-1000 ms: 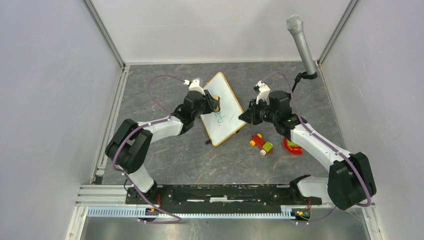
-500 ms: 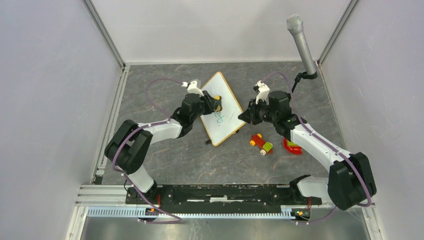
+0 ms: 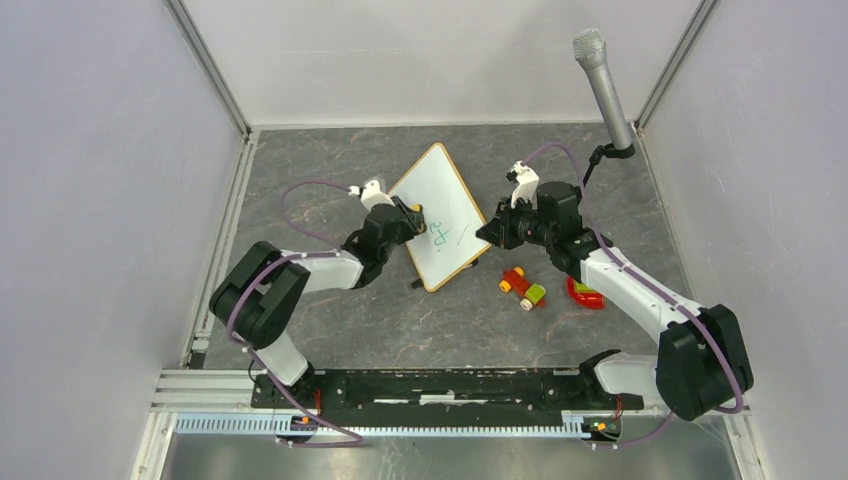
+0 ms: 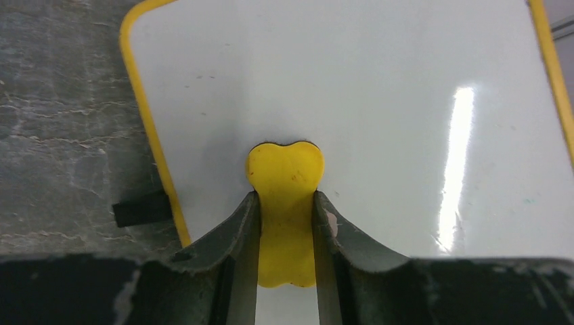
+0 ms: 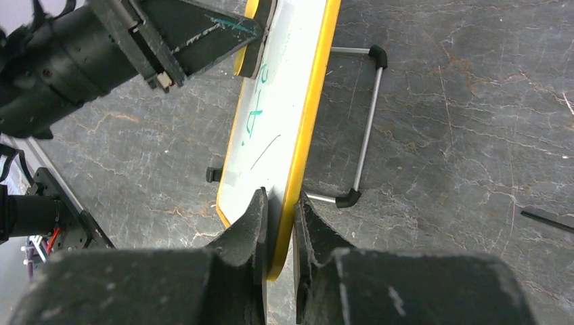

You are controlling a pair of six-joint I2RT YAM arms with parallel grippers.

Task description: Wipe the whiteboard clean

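Note:
The whiteboard (image 3: pixel 440 212) stands tilted on wire feet at mid-table, with green handwriting (image 3: pixel 443 233) on its lower half. My left gripper (image 3: pixel 412 217) is shut on a yellow eraser (image 4: pixel 285 203) pressed flat against the board near its left edge (image 4: pixel 152 135). My right gripper (image 3: pixel 487 232) is shut on the board's right edge; in the right wrist view the yellow-looking frame (image 5: pixel 308 135) runs between the fingers (image 5: pixel 252 223). The green writing (image 5: pixel 257 112) shows there just below the left gripper (image 5: pixel 250 51).
A red and green toy car (image 3: pixel 523 286) and a red object (image 3: pixel 584 293) lie right of the board. A microphone (image 3: pixel 604 85) stands at the back right corner. The board's wire foot (image 5: pixel 365 128) rests on the grey table behind it.
My left gripper with the eraser has slid a little down and left across the board. The green writing is no smaller. The right gripper has held still.

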